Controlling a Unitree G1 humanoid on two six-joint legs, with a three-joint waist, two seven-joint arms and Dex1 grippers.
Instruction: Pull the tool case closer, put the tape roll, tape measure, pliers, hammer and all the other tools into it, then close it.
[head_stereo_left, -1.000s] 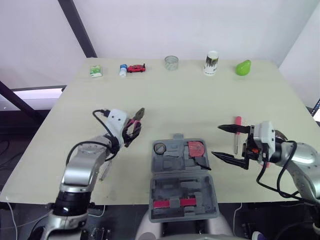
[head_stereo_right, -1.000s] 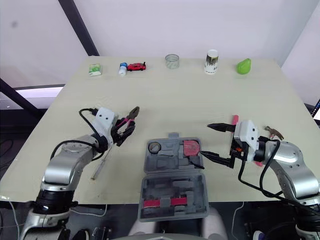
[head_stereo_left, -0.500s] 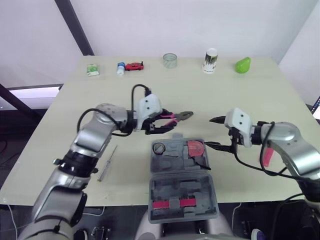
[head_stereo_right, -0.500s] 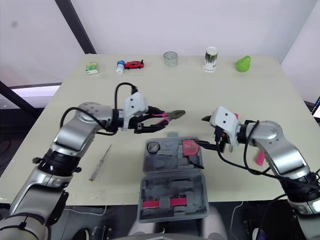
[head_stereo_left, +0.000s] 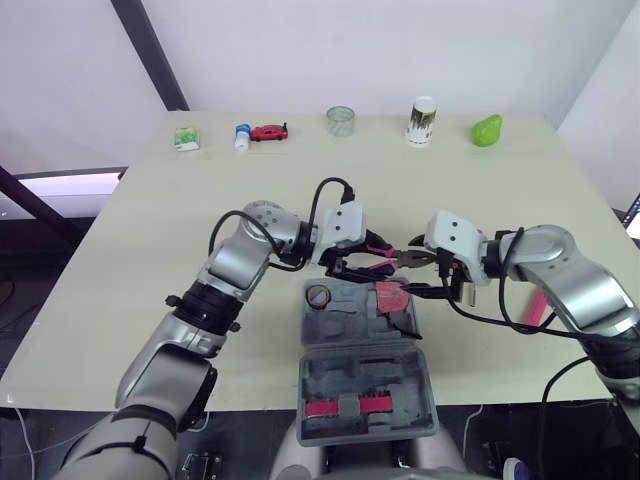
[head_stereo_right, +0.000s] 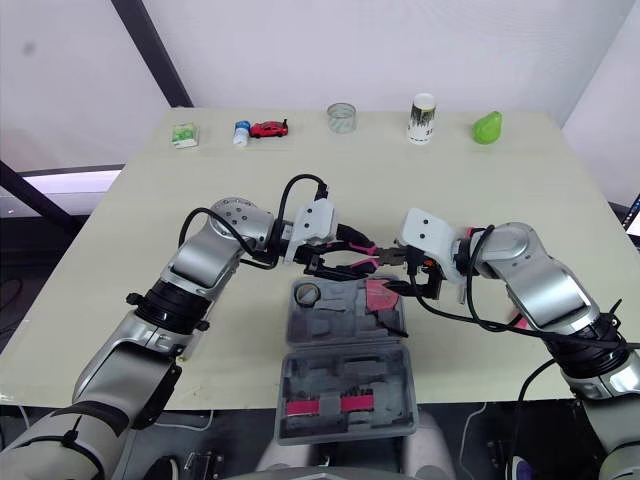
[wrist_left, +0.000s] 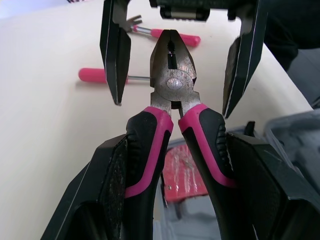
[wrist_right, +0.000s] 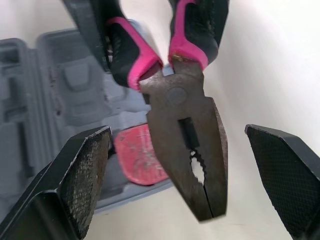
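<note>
My left gripper (head_stereo_left: 362, 262) is shut on the pink-and-black handles of the pliers (head_stereo_left: 388, 257), held level just above the far edge of the open grey tool case (head_stereo_left: 365, 385). The pliers' steel head (wrist_right: 186, 150) points at my right gripper (head_stereo_left: 421, 273), which is open with one finger on each side of the head and not touching it. In the case lie a black tape roll (head_stereo_left: 319, 296) and a red tape measure (head_stereo_left: 391, 296). A pink-handled hammer (wrist_left: 167, 35) and a pink-handled screwdriver (wrist_left: 102, 75) rest on the table beyond the right gripper.
Along the table's far edge stand a green packet (head_stereo_left: 185, 139), a small bottle (head_stereo_left: 242, 137), a red toy car (head_stereo_left: 269, 132), a clear cup (head_stereo_left: 341, 121), a can (head_stereo_left: 422, 122) and a green pear (head_stereo_left: 486, 131). The case sits near the front edge.
My left gripper has carried the pliers from the table's left side rightward to over the case's far edge. My right gripper has moved left and now straddles the pliers' head, still open.
</note>
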